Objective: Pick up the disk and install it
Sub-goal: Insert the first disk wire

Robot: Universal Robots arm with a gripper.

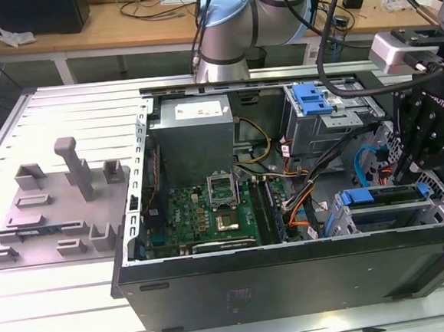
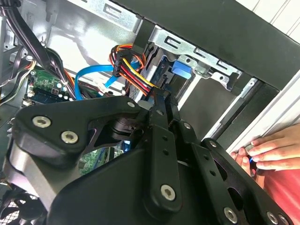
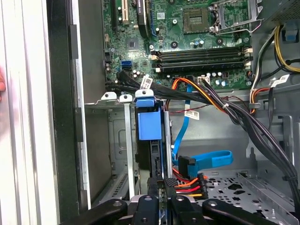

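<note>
The disk (image 3: pixel 149 125), a thin drive in a blue carrier, stands on edge in a slot of the metal drive cage (image 3: pixel 118 140) at the case's front corner. In the exterior view its blue carrier (image 1: pixel 382 196) shows along the top of the cage (image 1: pixel 388 218), at the exterior view's right. My gripper (image 3: pixel 159 183) is at the disk's cable-side end, its two black fingers (image 2: pixel 159 110) close together on that edge. In the second wrist view the carrier's blue tab (image 2: pixel 181 70) lies just beyond the fingertips.
Orange, red, yellow and blue cables (image 3: pixel 201 164) lie right beside the disk. The motherboard (image 1: pixel 210 209) covers part of the case floor. A second drive cage with a blue latch (image 1: pixel 313 97) sits at the back. A person's hand (image 2: pixel 262 150) is beyond the case edge. A grey fixture (image 1: pixel 56 210) lies outside.
</note>
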